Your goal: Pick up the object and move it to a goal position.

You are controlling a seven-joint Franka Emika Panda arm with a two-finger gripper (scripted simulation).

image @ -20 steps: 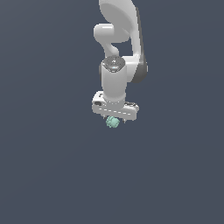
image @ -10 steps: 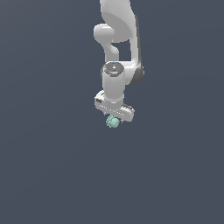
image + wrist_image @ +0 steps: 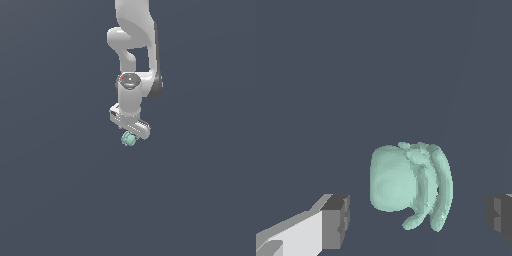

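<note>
The object [image 3: 129, 139] is a small pale mint-green lump on the dark grey floor, directly under my white gripper [image 3: 130, 133] in the exterior view. In the wrist view the object [image 3: 406, 185] shows its ribbed ridges on one side and lies between my two dark finger pads [image 3: 336, 220]. My gripper [image 3: 418, 220] is open: there is a clear gap between each pad and the object. The fingers are hidden behind the hand in the exterior view.
The plain dark grey floor [image 3: 60, 200] fills both views. The white arm [image 3: 135, 30] rises from the hand to the upper edge of the exterior view. No goal marker shows.
The hand has turned about its own axis, so its cross bar now slants instead of lying level. The object has stayed in the same place beneath it.
</note>
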